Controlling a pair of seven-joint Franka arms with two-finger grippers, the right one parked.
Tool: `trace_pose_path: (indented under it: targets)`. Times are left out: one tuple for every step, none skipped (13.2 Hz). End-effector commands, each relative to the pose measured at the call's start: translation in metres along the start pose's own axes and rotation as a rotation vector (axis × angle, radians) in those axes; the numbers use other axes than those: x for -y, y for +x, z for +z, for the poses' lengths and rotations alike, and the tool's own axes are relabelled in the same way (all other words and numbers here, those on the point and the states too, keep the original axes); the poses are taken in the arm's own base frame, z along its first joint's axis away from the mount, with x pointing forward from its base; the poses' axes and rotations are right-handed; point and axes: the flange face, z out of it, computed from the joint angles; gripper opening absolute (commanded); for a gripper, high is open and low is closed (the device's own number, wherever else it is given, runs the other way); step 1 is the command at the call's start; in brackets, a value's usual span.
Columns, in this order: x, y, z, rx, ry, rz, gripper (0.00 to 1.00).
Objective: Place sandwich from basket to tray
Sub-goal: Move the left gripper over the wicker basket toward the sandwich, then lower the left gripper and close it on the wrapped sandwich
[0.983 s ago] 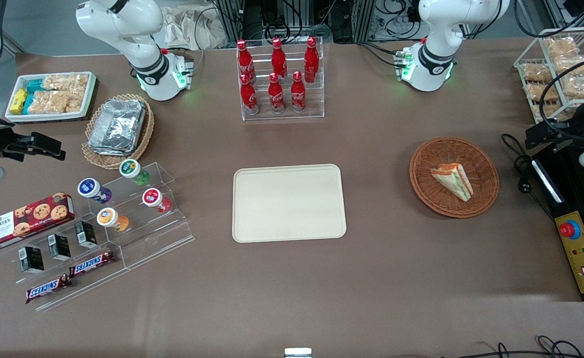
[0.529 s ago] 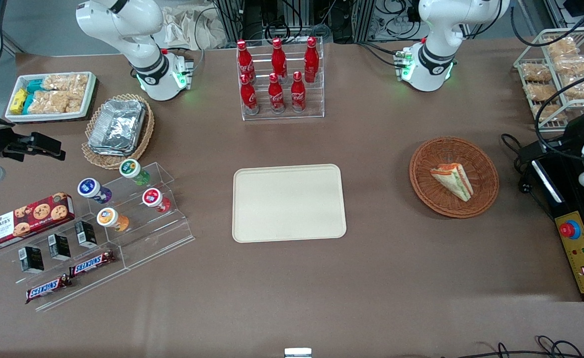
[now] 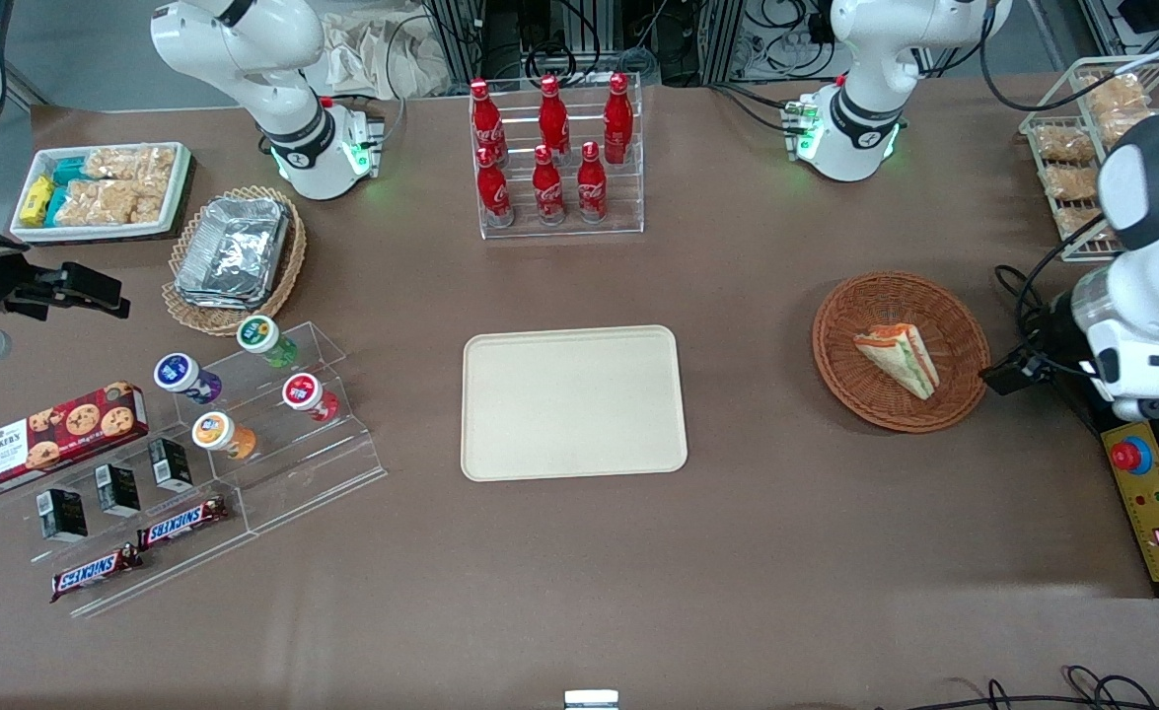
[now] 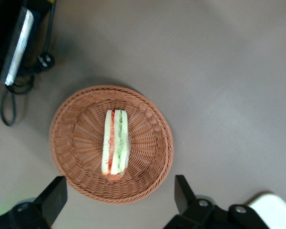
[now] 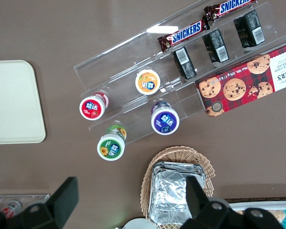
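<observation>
The sandwich (image 3: 898, 359), a wrapped wedge of pale bread with green, orange and red layers, lies in the round reddish-brown basket (image 3: 841, 353). In the left wrist view the sandwich (image 4: 115, 142) rests on its edge in the middle of the basket (image 4: 76, 143). My gripper (image 4: 118, 196) is open, its two dark fingers (image 4: 54, 197) wide apart and holding nothing. It hangs high above the table, beside the basket toward the working arm's end; its white wrist (image 3: 1146, 345) shows there. The beige tray (image 3: 574, 402) lies flat mid-table with nothing on it.
A black control box with a red button (image 3: 1131, 456) and cables (image 3: 1025, 306) lies beside the basket at the working arm's end. A rack of red bottles (image 3: 554, 158) stands farther from the camera than the tray. Snack displays (image 3: 214, 424) and a foil-filled tan basket (image 3: 234, 258) sit toward the parked arm's end.
My left arm has swung in from the table's edge toward the basket and now shows much larger in the front view. The sandwich, basket and tray have not moved.
</observation>
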Motion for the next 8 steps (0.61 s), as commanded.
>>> trace_pose_path:
  targets:
    - [0.018,-0.02,0.05,-0.017,-0.018,-0.109,1.0]
    - [0.023,-0.026,0.074,-0.005,-0.004,-0.113,1.0]
    - [0.031,-0.034,0.098,-0.005,-0.006,-0.111,1.0]
    - [0.036,-0.038,0.116,-0.014,-0.02,-0.112,1.0]
    - [0.037,-0.04,0.129,-0.008,-0.011,-0.11,1.0]
    - [0.037,-0.042,0.137,0.001,-0.001,-0.106,1.0]
    - [0.038,-0.044,0.143,0.007,0.008,-0.103,1.0]
    - [0.04,-0.047,0.149,0.01,0.012,-0.094,1.0]
